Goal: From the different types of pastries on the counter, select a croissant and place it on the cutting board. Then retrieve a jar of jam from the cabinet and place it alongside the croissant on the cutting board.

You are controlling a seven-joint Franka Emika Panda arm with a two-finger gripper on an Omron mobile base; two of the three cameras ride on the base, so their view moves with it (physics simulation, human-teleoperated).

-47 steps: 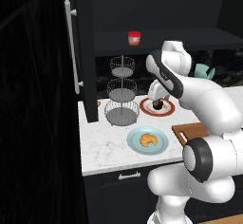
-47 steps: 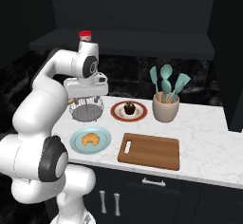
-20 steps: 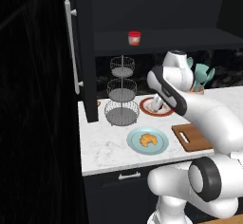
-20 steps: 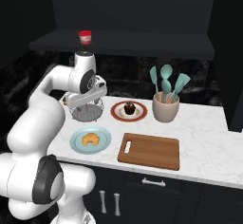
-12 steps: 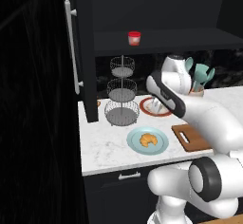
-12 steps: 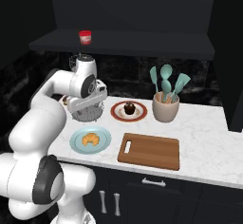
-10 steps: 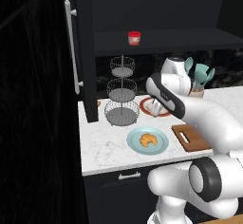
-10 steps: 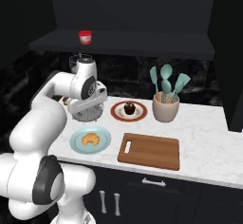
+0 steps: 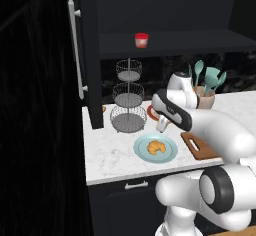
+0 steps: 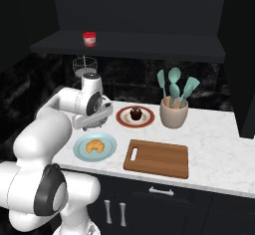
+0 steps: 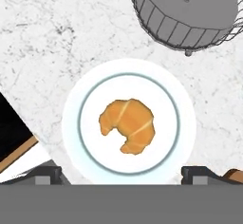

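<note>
The desk [image 10: 219, 152] spreads white below me, carrying the croissant and the cutting board. The cabinet [image 9: 87, 55] stands open, the jar of jam [image 9: 141, 40] waiting on its shelf for later. The cutting board [image 10: 157, 158] lies bare, ready to receive. I hang my jaws [image 9: 162, 126] over the light-blue plate [image 11: 71, 123] because the croissant [image 11: 128, 124] sits at its middle, directly under my hand view. My jaws are spread wide with nothing between them, tips [image 11: 195, 172] either side of the plate, so I judge a straight descent comes next.
</note>
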